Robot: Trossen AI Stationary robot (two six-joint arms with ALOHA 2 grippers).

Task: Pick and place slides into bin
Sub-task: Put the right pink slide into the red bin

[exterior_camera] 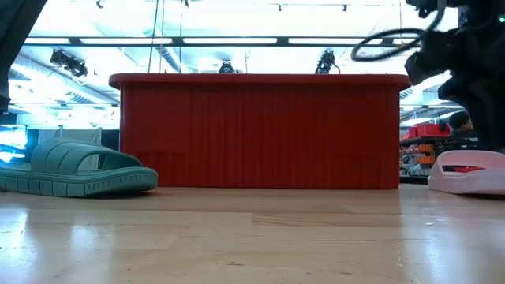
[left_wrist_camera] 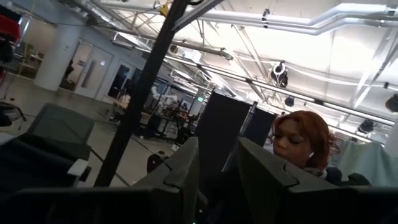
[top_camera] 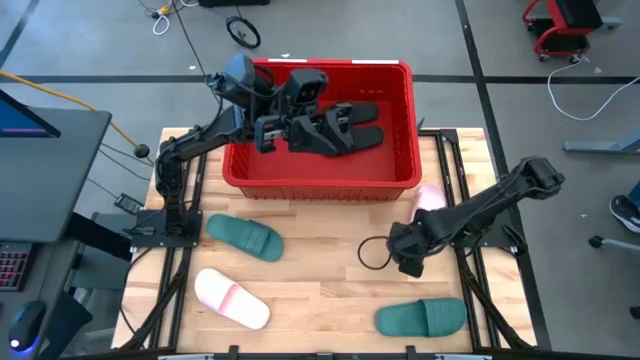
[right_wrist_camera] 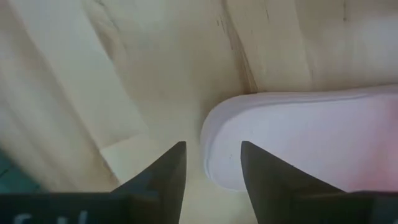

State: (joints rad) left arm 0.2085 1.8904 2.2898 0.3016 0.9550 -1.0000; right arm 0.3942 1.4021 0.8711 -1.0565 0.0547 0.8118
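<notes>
The red bin (top_camera: 320, 170) stands at the table's far middle and also shows in the low view (exterior_camera: 260, 130). Two black slides (top_camera: 345, 130) lie on its floor. My left gripper (left_wrist_camera: 219, 180) is over the bin's far left part (top_camera: 300, 88), tipped up toward the room, open and empty. My right gripper (right_wrist_camera: 213, 165) hangs open over the table (top_camera: 407, 260), pointing down. Just beyond its fingertips is the rounded end of a pale pink slide (right_wrist_camera: 298, 137), which lies sole down by the bin's near right corner (top_camera: 430, 197).
A dark green slide (top_camera: 245, 237) and a second pale pink slide (top_camera: 232, 298) lie on the near left of the table. Another dark green slide (top_camera: 420, 317) lies near the front edge on the right. A black cable loop (top_camera: 372, 252) hangs beside my right gripper. A person (left_wrist_camera: 301, 146) is beyond the table.
</notes>
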